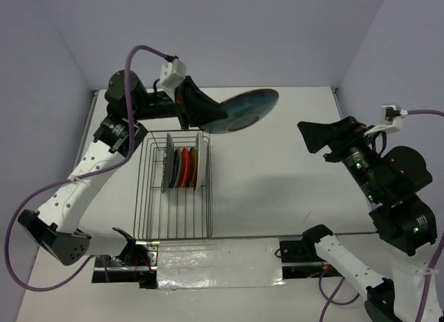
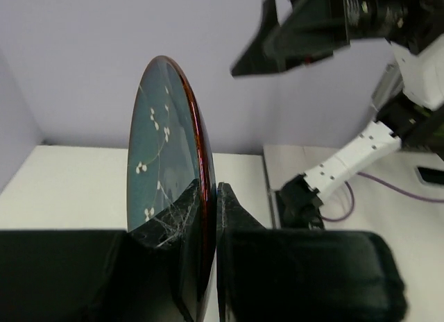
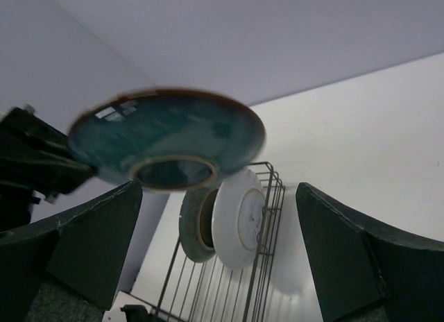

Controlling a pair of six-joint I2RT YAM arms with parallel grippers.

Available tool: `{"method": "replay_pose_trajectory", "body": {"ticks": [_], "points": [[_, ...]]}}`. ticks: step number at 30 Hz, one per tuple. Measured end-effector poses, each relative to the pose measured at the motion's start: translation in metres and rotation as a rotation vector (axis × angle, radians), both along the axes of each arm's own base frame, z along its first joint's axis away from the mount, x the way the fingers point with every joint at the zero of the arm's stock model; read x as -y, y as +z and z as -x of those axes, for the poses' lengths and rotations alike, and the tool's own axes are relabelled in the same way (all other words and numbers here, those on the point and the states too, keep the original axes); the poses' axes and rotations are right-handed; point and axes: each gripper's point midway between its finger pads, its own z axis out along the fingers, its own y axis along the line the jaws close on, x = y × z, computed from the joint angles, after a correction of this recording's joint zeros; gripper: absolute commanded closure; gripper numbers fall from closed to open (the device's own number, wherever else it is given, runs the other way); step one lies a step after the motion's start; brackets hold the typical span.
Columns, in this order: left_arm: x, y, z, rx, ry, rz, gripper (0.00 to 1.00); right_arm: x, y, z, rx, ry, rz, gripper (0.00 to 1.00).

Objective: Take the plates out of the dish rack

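Plate (image 1: 244,108) is pinched at its rim by the left claw (image 2: 208,197) near the far edge; glazed, so likely slippery, breakable. Right claw (image 1: 310,137) is spread wide, empty.

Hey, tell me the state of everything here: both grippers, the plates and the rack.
Teal plate: held in the air by its rim.
Left gripper: shut on that plate.
Right gripper: open, empty.
Dish rack: partly loaded.
Racked plates: several, standing on edge at the far end.
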Motion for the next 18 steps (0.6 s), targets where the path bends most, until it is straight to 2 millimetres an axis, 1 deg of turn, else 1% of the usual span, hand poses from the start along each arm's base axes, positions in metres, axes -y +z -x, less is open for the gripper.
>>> {"method": "replay_pose_trajectory", "body": {"ticks": [2,4,7,10,13,15,16,18], "points": [[0.014,-0.009,0.012,-0.003,-0.051,-0.02,1.0,0.004,0.011,0.005,0.043,-0.009,0.007,0.0],[0.022,-0.017,0.02,-0.018,-0.082,-0.039,1.0,0.007,0.012,0.009,0.07,-0.009,0.038,0.0],[0.025,-0.024,0.017,-0.009,-0.058,-0.056,1.0,0.01,0.009,0.018,0.079,-0.004,0.062,0.0],[0.026,-0.031,0.009,0.022,-0.019,-0.069,1.0,0.008,0.007,0.02,0.064,0.011,0.048,0.0],[0.025,-0.046,0.006,0.049,0.002,-0.088,1.0,0.001,0.002,0.014,0.016,0.027,0.008,0.0],[0.024,-0.057,0.006,0.059,0.005,-0.113,1.0,-0.005,0.0,0.006,-0.031,0.037,-0.02,0.01],[0.025,-0.063,0.006,0.059,0.004,-0.127,1.0,-0.008,0.0,0.001,-0.053,0.038,-0.033,0.04],[0.025,-0.07,0.005,0.065,0.014,-0.149,1.0,-0.013,0.004,-0.013,-0.1,0.035,-0.064,0.06]]}}
